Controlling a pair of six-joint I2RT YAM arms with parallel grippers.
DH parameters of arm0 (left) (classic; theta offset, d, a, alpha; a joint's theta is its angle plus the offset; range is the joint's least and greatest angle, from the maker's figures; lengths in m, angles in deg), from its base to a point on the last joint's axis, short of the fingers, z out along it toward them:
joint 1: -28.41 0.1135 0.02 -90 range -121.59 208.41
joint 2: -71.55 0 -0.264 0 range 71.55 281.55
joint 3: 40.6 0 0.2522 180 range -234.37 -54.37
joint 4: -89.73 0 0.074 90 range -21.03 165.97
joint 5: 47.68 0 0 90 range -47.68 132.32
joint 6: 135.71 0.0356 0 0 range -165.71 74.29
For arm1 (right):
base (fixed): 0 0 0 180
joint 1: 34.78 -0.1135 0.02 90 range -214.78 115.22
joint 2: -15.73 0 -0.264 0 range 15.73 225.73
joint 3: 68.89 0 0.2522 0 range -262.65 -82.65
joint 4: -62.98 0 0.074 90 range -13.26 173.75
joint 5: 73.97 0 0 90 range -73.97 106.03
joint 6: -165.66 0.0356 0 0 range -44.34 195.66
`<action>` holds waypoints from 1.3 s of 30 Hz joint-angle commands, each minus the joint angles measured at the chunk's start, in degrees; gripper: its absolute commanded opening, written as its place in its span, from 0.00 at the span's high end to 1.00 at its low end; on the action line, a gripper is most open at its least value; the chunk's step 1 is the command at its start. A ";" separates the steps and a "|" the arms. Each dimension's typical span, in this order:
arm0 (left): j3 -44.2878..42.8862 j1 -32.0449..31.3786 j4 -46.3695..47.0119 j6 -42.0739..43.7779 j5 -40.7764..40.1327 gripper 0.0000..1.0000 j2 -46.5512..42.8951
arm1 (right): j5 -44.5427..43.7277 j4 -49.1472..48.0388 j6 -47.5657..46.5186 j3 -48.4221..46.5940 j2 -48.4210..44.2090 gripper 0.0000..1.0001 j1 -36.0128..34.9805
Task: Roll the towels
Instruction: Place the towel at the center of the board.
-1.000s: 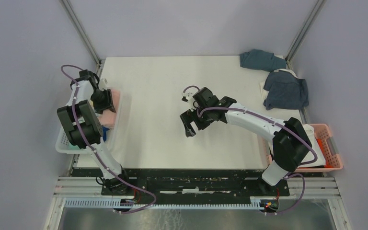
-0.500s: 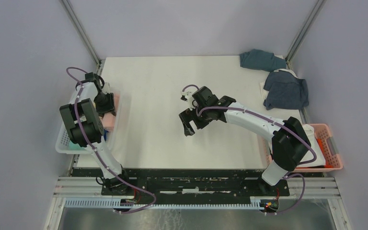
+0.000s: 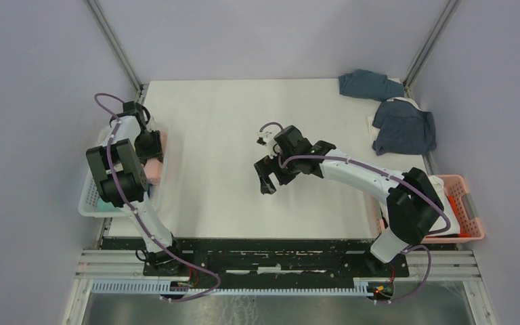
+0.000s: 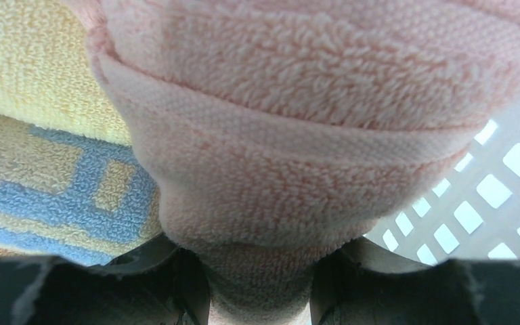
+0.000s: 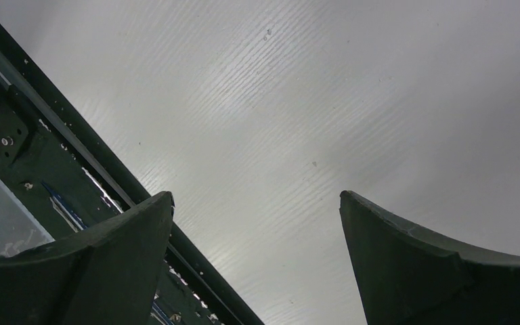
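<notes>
The left pincer, lowered into a white plastic lattice basket at the left edge of the white surface, is clamped on a fold of a pink terry-cloth towel. This towel lies against a cream towel with a blue woven pattern. Over the middle of the surface the right pincer hangs with its jaws spread wide, holding nothing. A crumpled slate-blue towel sits in the far right corner, with a darker navy towel just nearer. At the near right, a pink plastic lattice basket holds what looks like a white towel, partly hidden by the arm.
</notes>
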 commanded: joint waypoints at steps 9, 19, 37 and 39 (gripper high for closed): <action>2.30 -0.74 4.51 -9.14 -6.93 0.44 -0.72 | -3.14 -4.51 -3.18 4.92 -11.09 0.00 0.21; 0.75 -0.75 6.75 -9.40 -5.90 0.42 -1.98 | -4.53 -5.76 -3.69 6.78 -14.00 0.00 0.20; 0.17 -0.75 7.00 -9.90 -5.25 0.32 -5.65 | -5.78 -5.88 -3.40 8.89 -17.36 0.00 0.21; -0.44 -0.76 6.18 -9.86 -5.31 0.31 -6.54 | -5.88 -5.92 -3.25 9.18 -17.61 0.00 0.21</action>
